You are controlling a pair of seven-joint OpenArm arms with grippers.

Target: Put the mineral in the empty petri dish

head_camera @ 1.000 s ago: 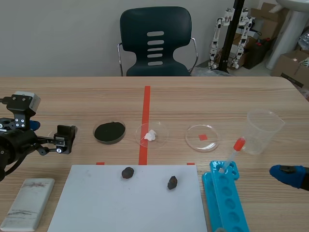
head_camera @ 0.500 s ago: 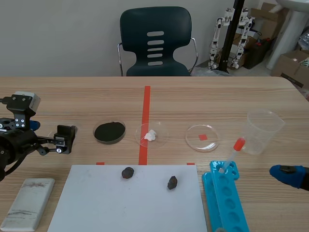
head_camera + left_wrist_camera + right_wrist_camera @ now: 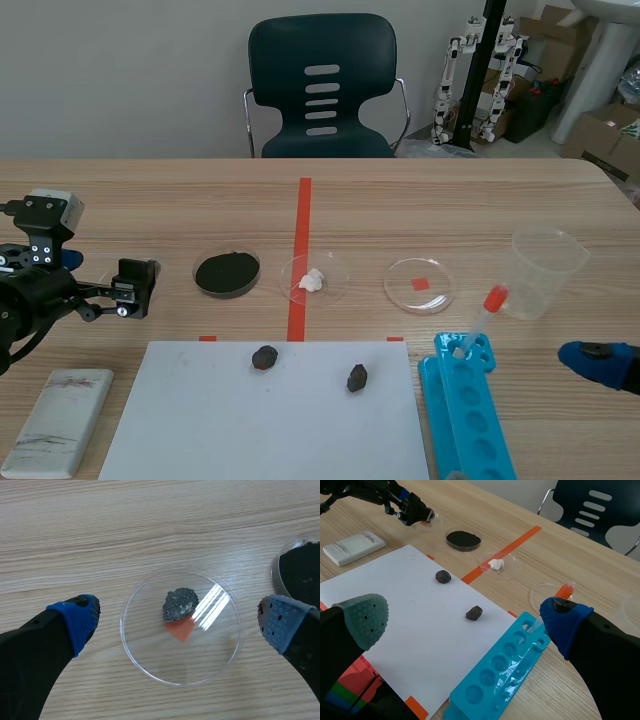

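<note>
L wrist: stone seen in dish, between spread, empty fingers of L gripper.
Scene: stone hidden behind that gripper, mid-left.
R gripper: spread, empty.

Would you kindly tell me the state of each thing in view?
Left gripper: open, empty.
Dish under left gripper: holds one mineral.
Right gripper: open, empty.
Black dish: filled with dark powder.
Middle dish: holds a white lump.
Clear dish: empty.
Cup: upright, empty.
Left loose mineral: lying ungripped.
Right loose mineral: lying ungripped.
</note>
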